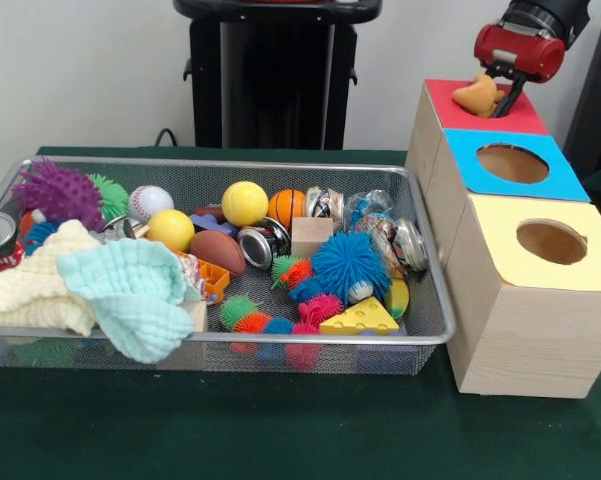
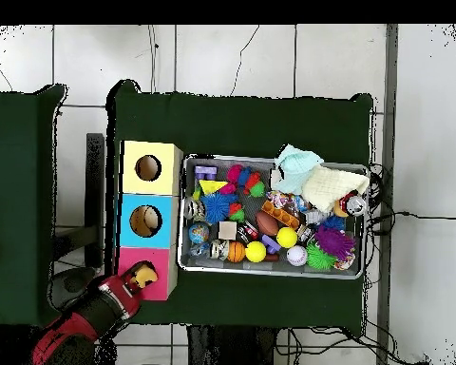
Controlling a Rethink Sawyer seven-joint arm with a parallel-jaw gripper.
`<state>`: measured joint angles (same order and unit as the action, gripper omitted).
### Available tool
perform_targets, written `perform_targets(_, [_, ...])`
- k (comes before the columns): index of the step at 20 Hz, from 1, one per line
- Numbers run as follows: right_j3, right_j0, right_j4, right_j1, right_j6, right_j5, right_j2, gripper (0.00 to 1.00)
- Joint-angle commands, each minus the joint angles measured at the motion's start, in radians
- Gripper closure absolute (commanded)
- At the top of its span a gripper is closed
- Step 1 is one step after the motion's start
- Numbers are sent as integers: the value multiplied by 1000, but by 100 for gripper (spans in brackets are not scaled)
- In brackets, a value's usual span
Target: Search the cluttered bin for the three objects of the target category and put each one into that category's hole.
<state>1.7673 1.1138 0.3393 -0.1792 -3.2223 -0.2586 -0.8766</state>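
1. Nearest in the front view, the wire mesh bin (image 1: 425,335) is crowded. At its 5 o'clock corner a yellow cheese wedge (image 1: 359,318) lies just in front of a blue spiky ball (image 1: 350,264); at 8 o'clock a mint cloth (image 1: 130,290) is draped over a cream cloth (image 1: 35,285).

2. Toward the bin's far side sit a yellow ball (image 1: 244,203), a small basketball (image 1: 286,206), a baseball (image 1: 149,201) and, at 10 o'clock, a purple spiky ball (image 1: 58,192).

3. To the bin's 3 o'clock, touching it, stands a row of three boxes: the yellow-topped box (image 1: 500,225) nearest, then the blue-topped box (image 1: 560,180), then the red-topped box (image 1: 450,100) farthest. The yellow and blue holes look empty as far as the views reach.

4. At the far box the gripper (image 1: 498,92) hangs over the red top with a tan, bread-like toy (image 1: 476,96) between its fingers, which close narrowly on the toy's sides. The toy sits right over where the red hole should be; the overhead view agrees.

5. Progress, as a judgement: this item is at its hole but not released. Whether others already lie inside the red box cannot be told. The cheese wedge looks like a likely remaining target, if food is the category.
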Motion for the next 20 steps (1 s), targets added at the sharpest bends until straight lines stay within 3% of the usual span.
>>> perform_targets(1, [2, 2, -40, -125, -13, -54, 12, 0])
perform_targets(20, [-1, -9, -85, -180, 5, -94, 10, 0])
